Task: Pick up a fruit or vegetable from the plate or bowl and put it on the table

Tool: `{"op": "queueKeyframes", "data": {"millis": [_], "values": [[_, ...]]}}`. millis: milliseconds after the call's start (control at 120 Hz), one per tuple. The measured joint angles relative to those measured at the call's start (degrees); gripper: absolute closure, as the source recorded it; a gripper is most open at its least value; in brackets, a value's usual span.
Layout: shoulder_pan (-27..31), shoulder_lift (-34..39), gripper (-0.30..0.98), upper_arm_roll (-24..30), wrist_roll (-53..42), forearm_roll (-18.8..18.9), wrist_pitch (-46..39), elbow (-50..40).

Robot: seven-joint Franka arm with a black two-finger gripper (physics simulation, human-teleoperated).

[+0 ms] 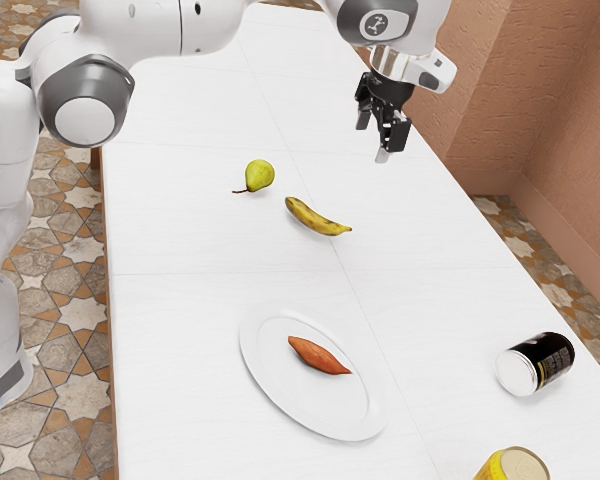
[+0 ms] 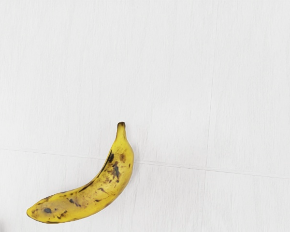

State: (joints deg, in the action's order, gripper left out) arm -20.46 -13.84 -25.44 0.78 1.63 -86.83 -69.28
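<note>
Sweet potato (image 1: 318,356), tapered, orange-skinned, lies on the round white ceramic plate (image 1: 292,385); transfer seems undone; black two-fingered tool (image 1: 374,138) hangs empty. Its fingers stand apart, released.

You're seeing an orange-brown tapered vegetable (image 1: 319,355) lying on its side on the white plate (image 1: 262,393), which is resting flat on the near part of the white table (image 1: 180,350) in the exterior view. Beyond the plate, you're looking at a curved yellow banana (image 1: 316,218) with dark blotches, lying directly on the table. To the exterior view's left of it and slightly farther, a green pear (image 1: 261,174) is lying with its stem pointing to that view's left.
</note>
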Motion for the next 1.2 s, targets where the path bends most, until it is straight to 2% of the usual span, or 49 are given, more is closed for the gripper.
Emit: {"op": "queueKeyframes", "data": {"millis": [350,567,800,883,1050,1200], "values": [[0.12,0.00,0.00,0.49,0.10,-0.33,-0.02,0.06],[-0.09,-0.08,0.00,8.51,0.97,-4.16,-0.02,-0.62],[-0.41,0.19,0.00,19.15,1.56,-5.31,-0.10,-3.65],[-0.78,2.56,0.00,21.47,1.61,-5.50,-0.15,-8.08],[-2.68,12.09,0.00,22.93,1.43,-5.36,-2.07,-23.22],[-3.58,11.73,0.00,23.07,-0.48,-5.22,-6.75,-29.01]]}}
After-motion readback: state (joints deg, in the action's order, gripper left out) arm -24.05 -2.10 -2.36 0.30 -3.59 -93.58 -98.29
